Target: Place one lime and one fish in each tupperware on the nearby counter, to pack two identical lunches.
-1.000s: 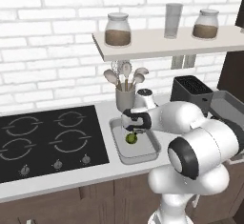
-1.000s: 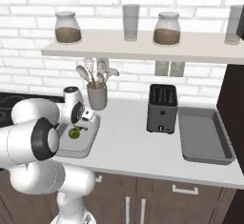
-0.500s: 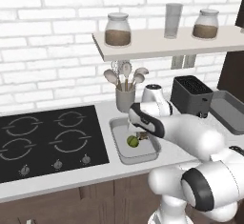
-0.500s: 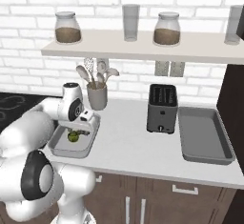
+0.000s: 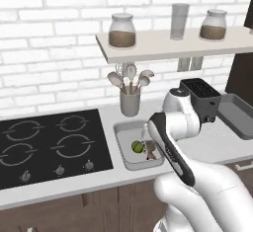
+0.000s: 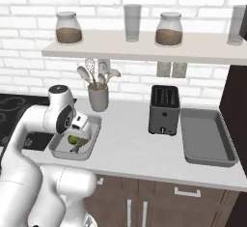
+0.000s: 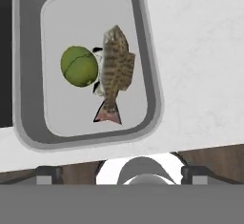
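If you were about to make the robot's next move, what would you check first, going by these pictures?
1. Lime lies inside the whitish tupperware: ok.
2. Brown-olive fish lies in the same container, beside the lime: ok.
3. Nothing hangs between the gripper's fingertips: ok.
4. Gripper open or shut: open.
5. Darker grey tupperware right of the toaster is packed: not ok, nothing in it.
6. Second lime and fish located: cannot tell.
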### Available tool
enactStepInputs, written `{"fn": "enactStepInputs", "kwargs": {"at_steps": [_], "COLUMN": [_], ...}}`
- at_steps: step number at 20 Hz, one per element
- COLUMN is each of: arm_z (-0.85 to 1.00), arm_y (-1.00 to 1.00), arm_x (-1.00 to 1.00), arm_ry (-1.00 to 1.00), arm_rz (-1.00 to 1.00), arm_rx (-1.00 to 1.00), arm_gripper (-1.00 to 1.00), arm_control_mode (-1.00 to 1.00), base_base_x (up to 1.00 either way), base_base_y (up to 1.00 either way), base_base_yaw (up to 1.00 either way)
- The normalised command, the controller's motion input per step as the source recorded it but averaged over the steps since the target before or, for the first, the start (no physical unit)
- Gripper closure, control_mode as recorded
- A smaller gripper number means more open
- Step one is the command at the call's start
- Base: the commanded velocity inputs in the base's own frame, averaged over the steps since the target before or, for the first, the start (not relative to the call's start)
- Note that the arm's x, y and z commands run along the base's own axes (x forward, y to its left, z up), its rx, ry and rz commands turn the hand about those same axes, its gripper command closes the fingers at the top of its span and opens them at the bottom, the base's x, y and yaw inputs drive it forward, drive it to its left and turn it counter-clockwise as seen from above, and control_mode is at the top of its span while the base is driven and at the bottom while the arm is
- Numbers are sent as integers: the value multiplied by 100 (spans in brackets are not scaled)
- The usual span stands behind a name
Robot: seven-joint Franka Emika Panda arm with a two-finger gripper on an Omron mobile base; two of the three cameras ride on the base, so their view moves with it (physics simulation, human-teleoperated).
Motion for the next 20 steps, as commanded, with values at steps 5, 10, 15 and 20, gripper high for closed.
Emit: {"fn": "enactStepInputs", "kwargs": {"at_steps": [5, 10, 15, 20], "arm_z": [94, 82, 23, 0], "arm_y": [0, 0, 0, 0], "arm_x": [-93, -64, -9, 0], "arm_ry": [-36, -39, -7, 0], "arm_rz": [0, 0, 0, 0], "arm_rx": [0, 0, 0, 0], "arm_gripper": [-100, -100, -100, -100], "arm_control_mode": [-100, -100, -100, 100], "base_base_x": [0, 0, 0, -69], "base_base_y": [0, 0, 0, -10], "base_base_yaw": [0, 0, 0, 0]}}
